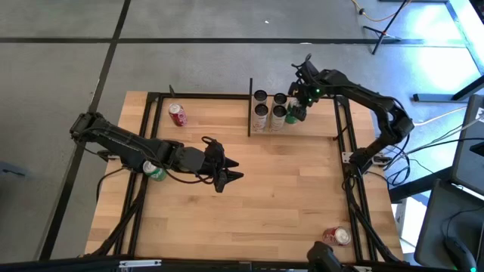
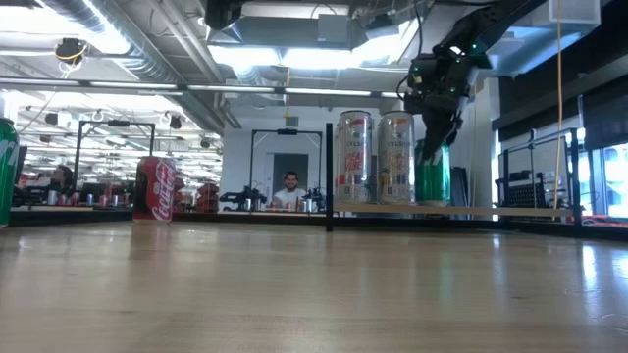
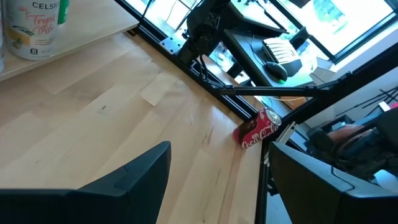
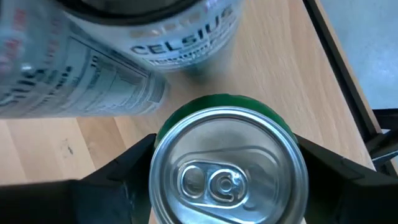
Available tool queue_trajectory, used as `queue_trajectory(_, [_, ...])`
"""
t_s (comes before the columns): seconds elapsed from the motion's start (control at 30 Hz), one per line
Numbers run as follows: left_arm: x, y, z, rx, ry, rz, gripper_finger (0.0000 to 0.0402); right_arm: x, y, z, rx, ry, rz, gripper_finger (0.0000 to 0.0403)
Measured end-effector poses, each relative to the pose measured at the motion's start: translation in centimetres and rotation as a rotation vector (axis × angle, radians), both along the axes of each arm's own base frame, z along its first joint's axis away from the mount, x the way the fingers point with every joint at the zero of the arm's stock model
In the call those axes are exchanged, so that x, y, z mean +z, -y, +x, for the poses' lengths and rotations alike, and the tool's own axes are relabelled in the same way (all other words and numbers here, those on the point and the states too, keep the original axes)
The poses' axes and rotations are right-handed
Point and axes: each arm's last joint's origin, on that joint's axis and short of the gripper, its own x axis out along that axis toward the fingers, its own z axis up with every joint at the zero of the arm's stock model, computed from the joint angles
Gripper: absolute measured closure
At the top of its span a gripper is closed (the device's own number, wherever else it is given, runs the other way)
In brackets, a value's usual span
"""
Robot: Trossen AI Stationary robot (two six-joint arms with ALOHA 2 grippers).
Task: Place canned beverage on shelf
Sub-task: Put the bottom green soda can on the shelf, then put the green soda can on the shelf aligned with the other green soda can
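On the shelf [image 1: 318, 130], at the end of the row of tall cans [image 1: 268, 112] already stood there, a green can [image 4: 229, 165] is upright between the fingers of the right gripper [image 1: 299, 106]. In the right wrist view the can's lid and pull tab are seen from straight above, with one dark finger [image 4: 127, 167] on each side of the rim; the jaws are opening around the can and its long axis runs vertically, in line with the gripper's approach from overhead. In the low view the can's base appears to rest on or just above the shelf board, just beside the nearest tall can; contact cannot be confirmed. The release is judged to depend on that small gap to the neighbour, since widening fingers could nudge it. The left gripper [image 1: 227, 174] is kept well away from the shelf, over the middle of the table [image 1: 287, 204], with its jaws spread and nothing held.
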Motion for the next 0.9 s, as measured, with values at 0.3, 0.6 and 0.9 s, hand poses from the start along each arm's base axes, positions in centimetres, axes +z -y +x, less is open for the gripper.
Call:
queue_trajectory(0.3, [0.0, 0.0, 0.0, -0.002, 0.0, 0.004, 0.0136, -0.1, 0.1, 0.1, -0.001, -0.006, 0.001, 0.0028])
queue_trajectory(0.6, [0.1, 0.0, 0.0, -0.013, 0.003, 0.034, 0.0136, 5.0, -0.6, -0.7, -0.021, -0.012, -0.044, 0.0008])
queue_trajectory(0.9, [0.1, -0.3, 0.0, 0.02, 0.005, 0.111, 0.0136, 13.4, -6.6, -4.1, -0.019, 0.308, -0.032, 0.001])
